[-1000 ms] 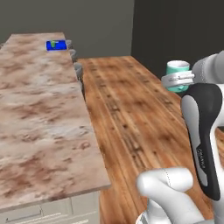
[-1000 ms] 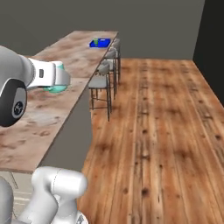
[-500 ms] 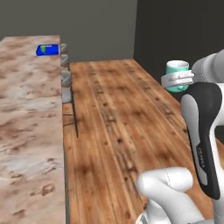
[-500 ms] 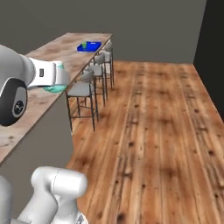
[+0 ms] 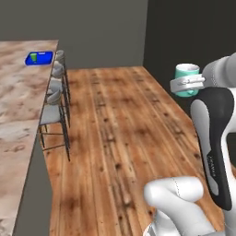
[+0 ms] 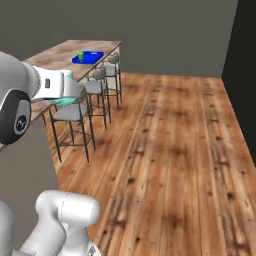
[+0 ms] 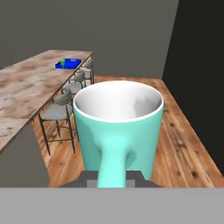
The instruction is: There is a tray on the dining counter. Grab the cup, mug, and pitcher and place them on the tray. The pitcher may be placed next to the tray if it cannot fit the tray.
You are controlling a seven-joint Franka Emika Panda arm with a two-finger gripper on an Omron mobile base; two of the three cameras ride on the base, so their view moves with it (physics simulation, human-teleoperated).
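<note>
My gripper [image 5: 186,85] is shut on the light teal mug [image 5: 187,73], held upright in the air over the wooden floor. In the hand view the mug [image 7: 118,127] is close up, its handle toward the camera between the fingertips and its white inside empty. The blue tray [image 5: 39,58] lies at the far end of the dining counter [image 5: 18,106], with the green cup [image 5: 33,57] standing on it. From the right I see the tray [image 6: 90,57], the cup [image 6: 80,54] and the gripper [image 6: 61,88] beside the counter's edge. The pitcher is out of view.
A row of grey bar stools [image 5: 53,99] stands along the counter's side, between me and the tray. Wooden floor [image 5: 120,133] spreads wide to the right. A dark wall [image 5: 184,32] closes the far right.
The whole picture has shifted: the base has moved, so the counter has slid to the left and the stools have come into view. The mug stays held the same way.
</note>
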